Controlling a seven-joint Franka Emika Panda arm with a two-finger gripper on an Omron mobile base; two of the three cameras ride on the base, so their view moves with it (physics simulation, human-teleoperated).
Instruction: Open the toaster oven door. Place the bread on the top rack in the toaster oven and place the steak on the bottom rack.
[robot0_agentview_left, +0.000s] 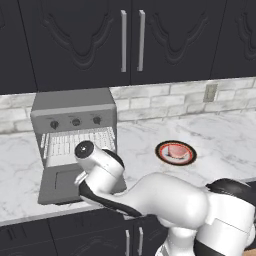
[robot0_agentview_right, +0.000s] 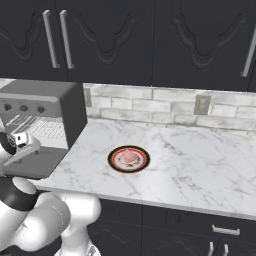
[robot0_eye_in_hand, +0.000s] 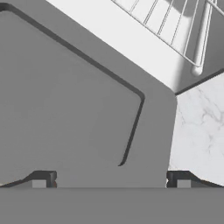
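**Oven door down, arm over it, plate waiting to the right**

In the left base view the toaster oven (robot0_agentview_left: 74, 107) stands at about nine o'clock on the marble counter (robot0_agentview_left: 220, 135), against the pale brick backsplash (robot0_agentview_left: 165, 100) and under the dark wall cabinets (robot0_agentview_left: 80, 35). Three small dark knobs run along its front, and below them the light wire racks (robot0_agentview_left: 77, 141) show in the open cavity. The toaster oven door (robot0_agentview_left: 57, 182) lies folded down flat toward the counter's front edge, at roughly eight o'clock. The white arm reaches up from five o'clock and its forward end sits over the right part of the lowered door.

In the hand view the gripper (robot0_eye_in_hand: 111, 183) looks straight onto the door's grey inner face with its dark-lined window frame; the two dark fingertips (robot0_eye_in_hand: 41, 181) stand far apart at the bottom corners with nothing between them. A rack edge shows at one o'clock and bare marble at four o'clock.

Further right, toward three o'clock of the oven and well apart from it, a red-rimmed plate (robot0_agentview_left: 186, 159) rests on the counter. The steak (robot0_agentview_left: 176, 150), a pinkish slab, lies on it. A wall outlet (robot0_agentview_left: 210, 92) sits on the backsplash at two o'clock.

In the right base view the same plate lies near the centre.
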